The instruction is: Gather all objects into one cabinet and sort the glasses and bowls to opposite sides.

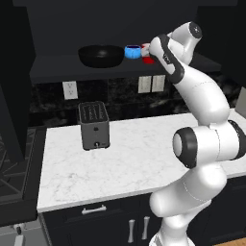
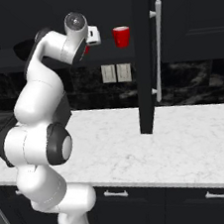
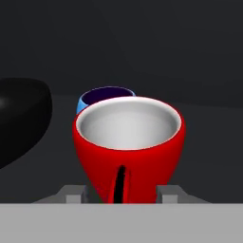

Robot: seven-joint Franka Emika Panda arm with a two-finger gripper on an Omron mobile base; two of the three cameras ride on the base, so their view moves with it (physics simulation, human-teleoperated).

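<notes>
Nearest thing: red cup (image 3: 128,149) with a pale grey inside, close up in the hand view and sitting between the two grey finger tips (image 3: 73,195) at the bottom edge.
Jaws: one tip on each side of the cup's lower body, close against it; whether they are pressing or merely flanking cannot be told from the pictures.
Gripper (image 1: 150,54): up at the black wall cabinet (image 1: 57,67), partway along its shelf board, with the arm stretched high.
Behind the cup: small blue bowl (image 3: 102,97), just beyond it and possibly touching.
Left of that: big black bowl (image 3: 21,118), its glossy flank entering the hand view; on the shelf it stands left of the blue bowl (image 1: 133,51).
Second red cup (image 2: 121,36): alone on the shelf, well to the right of the hand.
Step in hand: probably taking hold of the near cup to set it with the other one, away from the bowls.
Doing it well: grip low and square, lift straight before moving sideways so that the blue bowl is not nudged; keep the cup upright.
Left base view adds: bowls side by side, a grey toaster (image 1: 93,125) on the white counter (image 1: 144,158) below.
Right base view adds: the lone cup; the arm hides the blue bowl and part of the black one.
</notes>
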